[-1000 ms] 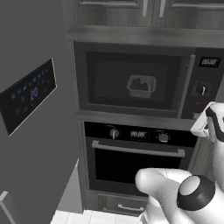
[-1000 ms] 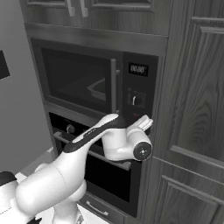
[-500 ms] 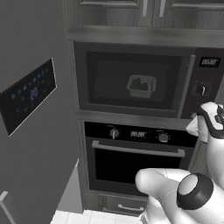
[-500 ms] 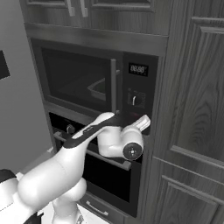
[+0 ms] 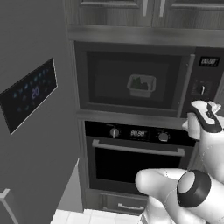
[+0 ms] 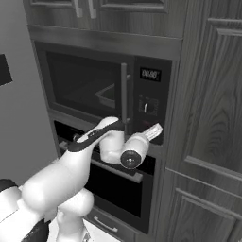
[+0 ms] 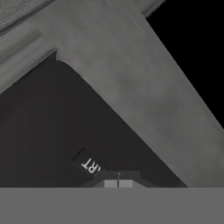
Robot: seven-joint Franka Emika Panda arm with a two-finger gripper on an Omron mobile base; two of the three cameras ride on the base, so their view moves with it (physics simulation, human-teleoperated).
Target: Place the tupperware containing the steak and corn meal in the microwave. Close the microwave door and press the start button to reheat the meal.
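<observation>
The microwave [image 5: 131,48] is built in above the oven, and the microwave door [image 5: 131,76] is closed, its vertical bar handle [image 6: 124,92] beside the black side panel [image 6: 150,97]. Through the dark glass the tupperware [image 5: 141,85] shows on the cavity floor, with a green lump of the meal faintly visible in it. My gripper [image 6: 158,127] is shut with nothing in it and points at the panel's lower edge. In the hand view the shut fingertips [image 7: 118,177] sit just below and right of the start button [image 7: 89,162], very close to the panel.
The oven [image 5: 135,153], with a long horizontal handle and two knobs, sits directly under the microwave. A grey fridge side with a touch display [image 5: 30,94] stands to the left. Dark wood cabinet doors [image 6: 212,118] rise to the right of the microwave.
The hand has crept in towards the microwave's side panel, slightly leftward in the left base view. The door and the tupperware have not moved, and the gripper stays shut.
</observation>
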